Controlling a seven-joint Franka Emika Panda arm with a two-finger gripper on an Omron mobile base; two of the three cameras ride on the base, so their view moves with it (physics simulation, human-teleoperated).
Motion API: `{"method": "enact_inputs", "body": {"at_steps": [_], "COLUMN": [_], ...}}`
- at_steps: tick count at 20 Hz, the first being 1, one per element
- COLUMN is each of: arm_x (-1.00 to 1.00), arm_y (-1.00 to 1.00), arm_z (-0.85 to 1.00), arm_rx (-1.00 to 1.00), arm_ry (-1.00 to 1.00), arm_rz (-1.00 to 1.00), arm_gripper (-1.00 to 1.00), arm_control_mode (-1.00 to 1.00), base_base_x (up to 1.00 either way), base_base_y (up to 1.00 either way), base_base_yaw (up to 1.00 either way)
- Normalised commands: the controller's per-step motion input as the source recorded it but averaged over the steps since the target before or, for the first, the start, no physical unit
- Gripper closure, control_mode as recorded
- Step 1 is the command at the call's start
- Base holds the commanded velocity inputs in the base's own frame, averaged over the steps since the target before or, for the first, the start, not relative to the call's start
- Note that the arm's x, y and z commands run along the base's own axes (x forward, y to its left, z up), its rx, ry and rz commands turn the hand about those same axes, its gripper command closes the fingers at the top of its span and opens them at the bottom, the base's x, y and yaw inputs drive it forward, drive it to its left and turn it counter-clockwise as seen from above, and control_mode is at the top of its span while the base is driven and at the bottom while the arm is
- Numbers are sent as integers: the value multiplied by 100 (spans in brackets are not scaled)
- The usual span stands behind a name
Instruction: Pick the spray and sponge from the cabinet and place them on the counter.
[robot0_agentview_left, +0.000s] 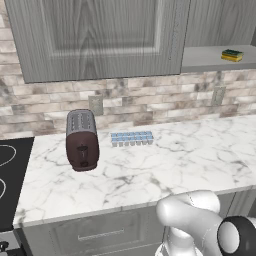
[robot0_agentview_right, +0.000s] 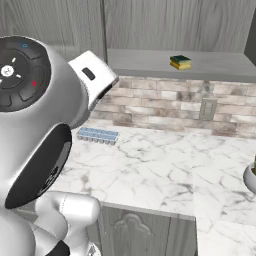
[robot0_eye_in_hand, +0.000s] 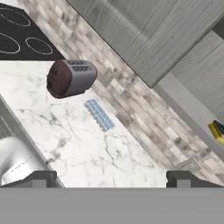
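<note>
The yellow and dark green sponge (robot0_agentview_left: 232, 55) (robot0_agentview_right: 180, 62) (robot0_eye_in_hand: 217, 131) lies on the open grey shelf of the cabinet (robot0_agentview_left: 202, 59) (robot0_agentview_right: 145, 61) (robot0_eye_in_hand: 183, 105). To its left, the cabinet's panelled door (robot0_agentview_left: 100, 35) hangs above the wall tiles. The spray is out of view. Below stretches the white marble counter (robot0_agentview_left: 175, 165) (robot0_agentview_right: 150, 165) (robot0_eye_in_hand: 74, 140). My gripper (robot0_eye_in_hand: 111, 180) is open, its two dark fingertips (robot0_eye_in_hand: 39, 178) wide apart with nothing between them. It hangs over the counter, well short of the shelf.
A dark red and steel toaster (robot0_agentview_left: 81, 140) (robot0_eye_in_hand: 70, 78) stands on the counter by the black stovetop (robot0_agentview_left: 10, 175) (robot0_eye_in_hand: 22, 39). A pale blue ice-cube tray (robot0_agentview_left: 131, 138) (robot0_agentview_right: 98, 135) (robot0_eye_in_hand: 99, 114) lies beside it. A grey round vessel (robot0_agentview_right: 250, 177) sits at the far right.
</note>
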Motion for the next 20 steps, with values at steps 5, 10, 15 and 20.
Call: {"method": "enact_inputs", "body": {"at_steps": [5, 10, 15, 20], "arm_x": [-3, -32, -21, -4], "arm_y": [55, 4, 6, 22], "arm_z": [0, -5, 3, 19], "arm_rx": [20, 22, 2, 6], "arm_ry": [-17, -18, -7, -4], "arm_rz": [-5, 4, 8, -4], "arm_gripper": [-100, -100, -100, -100], "arm_control_mode": [-100, -100, -100, -100], "base_base_x": [0, 0, 0, 0], "base_base_y": [0, 0, 0, 0], "base_base_yaw": [0, 0, 0, 0]}}
